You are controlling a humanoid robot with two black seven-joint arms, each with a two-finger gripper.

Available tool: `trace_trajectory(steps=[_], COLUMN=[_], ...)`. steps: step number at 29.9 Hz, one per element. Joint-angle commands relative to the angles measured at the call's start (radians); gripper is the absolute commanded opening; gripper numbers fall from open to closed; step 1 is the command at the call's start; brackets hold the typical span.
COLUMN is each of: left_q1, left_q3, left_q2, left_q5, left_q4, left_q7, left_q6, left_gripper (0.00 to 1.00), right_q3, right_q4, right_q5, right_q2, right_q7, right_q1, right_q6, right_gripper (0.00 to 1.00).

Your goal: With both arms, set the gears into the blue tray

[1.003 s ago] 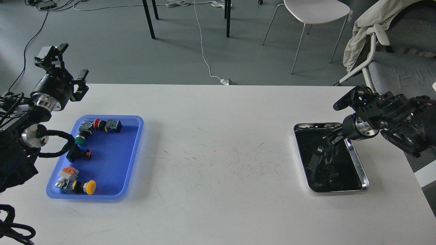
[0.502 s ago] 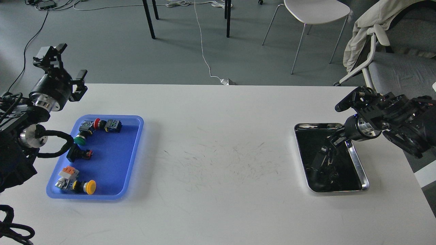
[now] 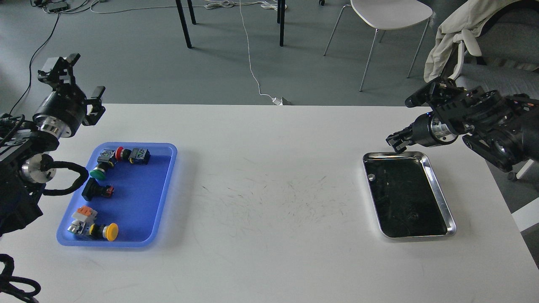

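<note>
With your right claw (image 3: 395,143), whose grip I cannot tell, carry level across to the blue tray (image 3: 166,185); the left claw (image 3: 78,78) hangs spread.

Blue tray (image 3: 164,185); shiny steel tray (image 3: 441,198), dark inside; white table (image 3: 269,168); push-button switches (image 3: 101,168) capped red, green, yellow, orange.

Gears: inside the steel tray (image 3: 440,198) we cannot make any out against its dark floor; only a small pale speck shows near its far-left corner.
Right end effector (image 3: 395,142): small and dark above the steel tray's far rim; we cannot tell its fingers apart.
Left arm: cut off by the picture's left edge.
Right arm: cut off by the right edge.
</note>
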Motion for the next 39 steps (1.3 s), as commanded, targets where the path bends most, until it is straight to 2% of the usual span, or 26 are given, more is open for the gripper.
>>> trace_trajectory(steps=[1,17,26,39], left_q1=[0.003,0.018,0.018,0.021], left_q3=[0.001,0.001,0.001,0.004], left_q2=[0.006,0.037,0.052,0.082], left_q5=[0.001,0.001,0.001,0.005], left_q4=[0.000,0.000,-0.001,-0.001], left_q7=[0.000,0.000,0.000,0.000], left_q6=[0.000,0.000,0.000,0.000], left_gripper=[0.99,0.99,0.99,0.99], right_q3=[0.052,0.287,0.363,0.454], right_q4=[0.003,0.035,0.156,0.152], right_q5=[0.009,0.034,0.078,0.277], right_q2=[0.040,0.312,0.360,0.360], right_q7=[0.000,0.000,0.000,0.000], right_q1=[0.023,0.076,0.017,-0.123], right_q6=[0.000,-0.021,-0.086,-0.118], right_gripper=[0.01,0.01,0.01,0.01])
